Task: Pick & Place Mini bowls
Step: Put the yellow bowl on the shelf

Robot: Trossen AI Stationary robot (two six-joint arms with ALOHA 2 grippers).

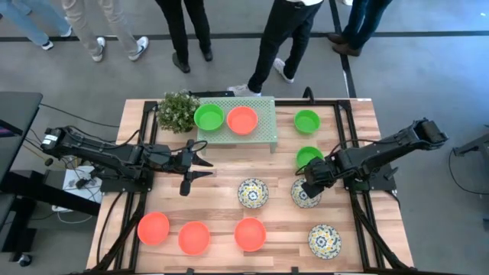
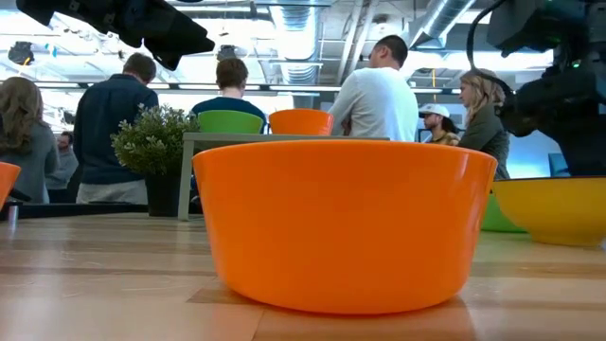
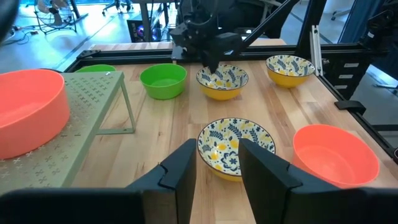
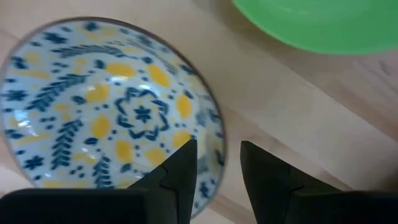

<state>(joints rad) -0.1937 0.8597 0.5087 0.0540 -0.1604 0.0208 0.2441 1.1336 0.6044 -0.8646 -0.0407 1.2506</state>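
Three floral mini bowls lie on the wooden table: one in the middle (image 1: 253, 192), one right of it (image 1: 304, 195), one near the front (image 1: 324, 240). My right gripper (image 1: 309, 187) points down, open, over the right-hand floral bowl (image 4: 99, 106). One finger stands over the bowl's inside and the other outside its rim (image 4: 214, 155). My left gripper (image 1: 206, 168) hangs open above the table's left middle, pointing right toward the middle floral bowl (image 3: 235, 146), apart from it. Green bowls (image 1: 309, 157) and orange bowls (image 1: 250, 234) rest on their bases.
A pale green perforated stand (image 1: 263, 136) at the far middle carries a green bowl (image 1: 208, 117) and an orange bowl (image 1: 242, 120). A small plant (image 1: 177, 111) stands left of it. Three orange bowls line the near edge. People stand beyond the far edge.
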